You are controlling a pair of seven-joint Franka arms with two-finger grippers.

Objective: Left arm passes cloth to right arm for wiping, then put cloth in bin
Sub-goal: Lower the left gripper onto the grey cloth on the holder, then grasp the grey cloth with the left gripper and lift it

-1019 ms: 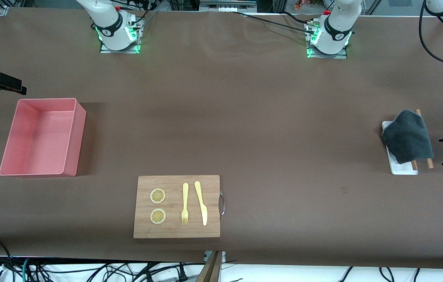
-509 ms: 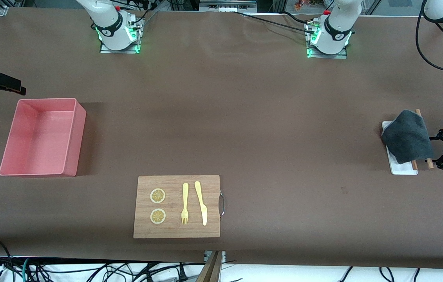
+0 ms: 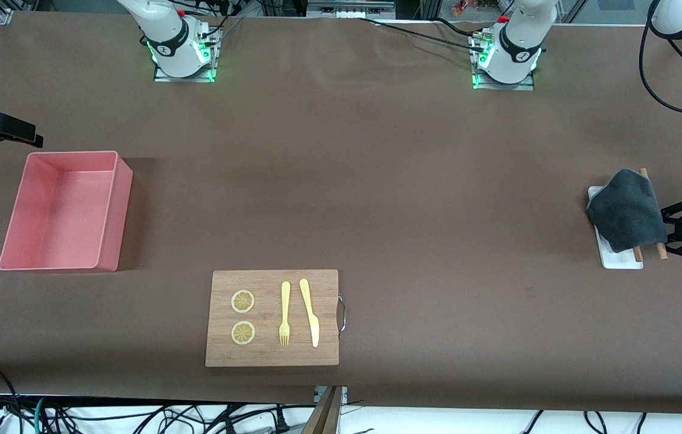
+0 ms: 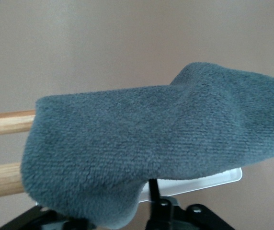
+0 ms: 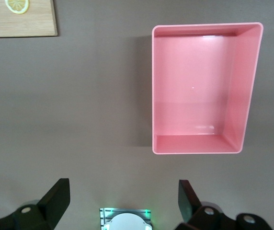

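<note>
On the brown counter [image 3: 377, 181] nothing is handed over yet: the left claw [image 3: 675, 232], grip unclear, meets the cloth [image 3: 625, 208] at frame right, while the right claw [image 5: 122, 199] waits released by the empty bin [image 3: 63, 211].

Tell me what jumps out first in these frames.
The tall pink rectangular plastic bin at the right arm's end of the table grabs the eye first. Next, the wooden cutting board, nearer the front camera, carries lemon slices, a yellow fork and knife. At the left arm's end, the soft dark-grey cloth drapes over wooden rods, the left hand at its edge.
</note>
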